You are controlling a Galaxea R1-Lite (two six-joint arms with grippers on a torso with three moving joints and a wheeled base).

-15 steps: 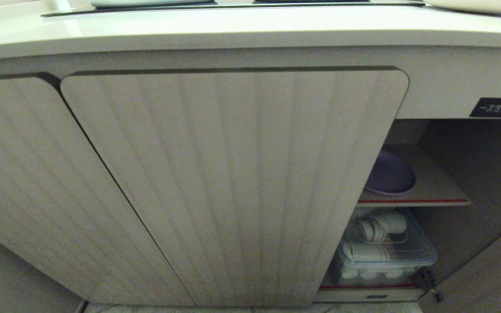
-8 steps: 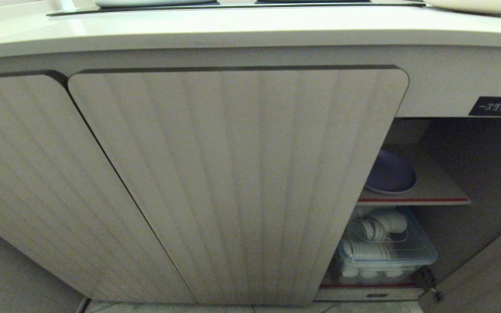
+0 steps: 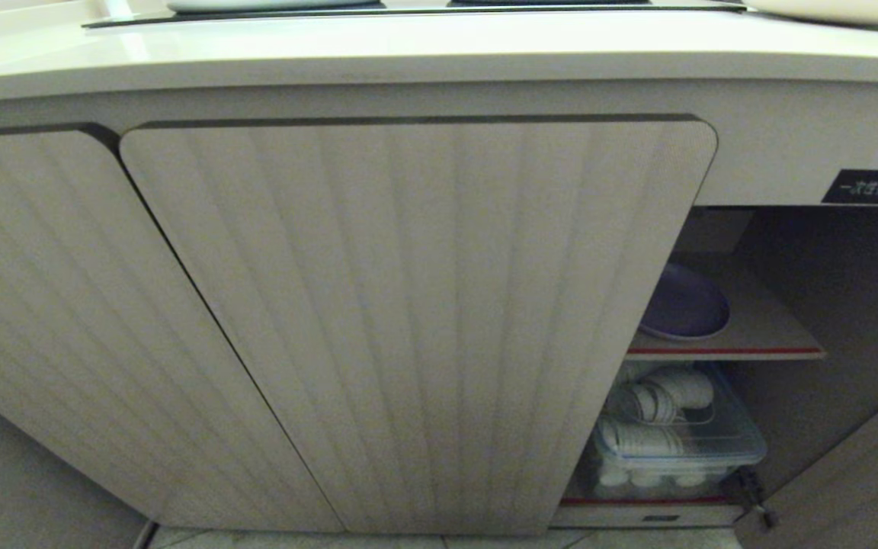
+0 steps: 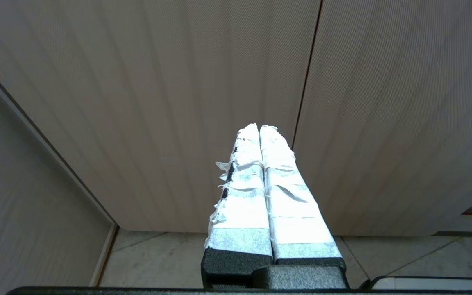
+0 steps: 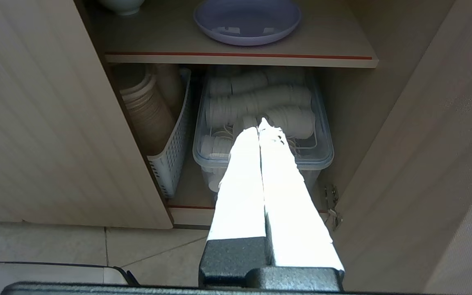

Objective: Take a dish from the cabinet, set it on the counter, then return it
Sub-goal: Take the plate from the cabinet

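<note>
The lavender dish (image 3: 684,306) (image 5: 247,20) lies flat on the inner shelf (image 3: 759,335) of the cabinet (image 3: 408,320), whose right-hand compartment stands open. Above runs the cream counter (image 3: 439,49). Neither arm shows in the head view. My right gripper (image 5: 259,123) is shut and empty, hanging in front of the open compartment, well short of the dish. My left gripper (image 4: 259,125) is shut and empty too, facing the closed ribbed doors (image 4: 178,102).
Under the shelf, a clear lidded box (image 3: 679,446) (image 5: 260,123) holds stacked white cups, and a white perforated basket (image 5: 170,147) holds paper cups. The open door (image 5: 424,164) stands at the right. A black label (image 3: 870,187) sits above the opening. The floor is tiled (image 4: 154,258).
The whole head view shifted slightly rightward between one second and half a second ago, then held still. Nothing in the cabinet moved.
</note>
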